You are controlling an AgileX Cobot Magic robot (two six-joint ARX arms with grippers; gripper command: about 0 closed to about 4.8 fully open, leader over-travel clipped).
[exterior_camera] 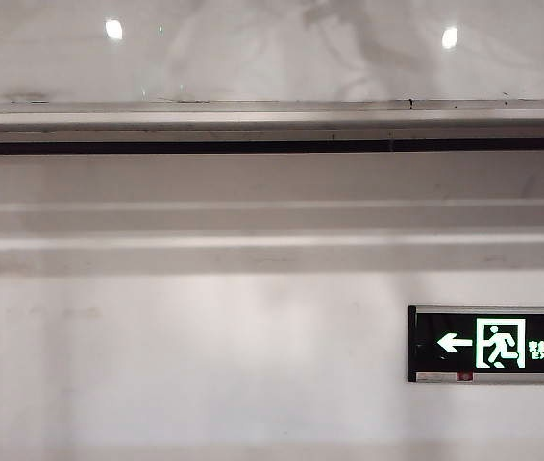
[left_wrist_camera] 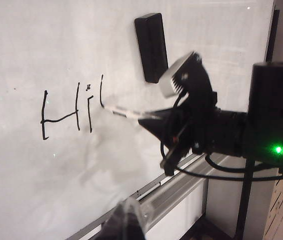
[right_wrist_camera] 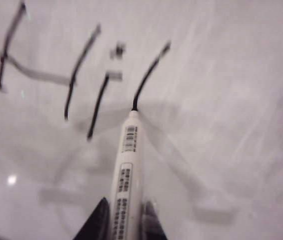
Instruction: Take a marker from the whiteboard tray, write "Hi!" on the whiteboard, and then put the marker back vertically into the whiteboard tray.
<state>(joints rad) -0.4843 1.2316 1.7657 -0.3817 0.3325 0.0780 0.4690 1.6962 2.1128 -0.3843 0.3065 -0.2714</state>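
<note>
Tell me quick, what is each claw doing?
Left gripper: low by the whiteboard tray, jaws shut on nothing.
Right gripper: shut on the marker, tip at the whiteboard.

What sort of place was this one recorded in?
Probably an office, classroom or other public building's room: a wall-mounted whiteboard with "Hi" written on it, a black eraser stuck to it, and a lit green exit sign low on the wall.

The exterior view faces the wall head-on, close under the tray (exterior_camera: 272,120). The left wrist view looks sidelong along the whiteboard (left_wrist_camera: 56,50) from farther off; the right wrist view sits close behind the marker (right_wrist_camera: 126,175), sharing the lettering
</note>
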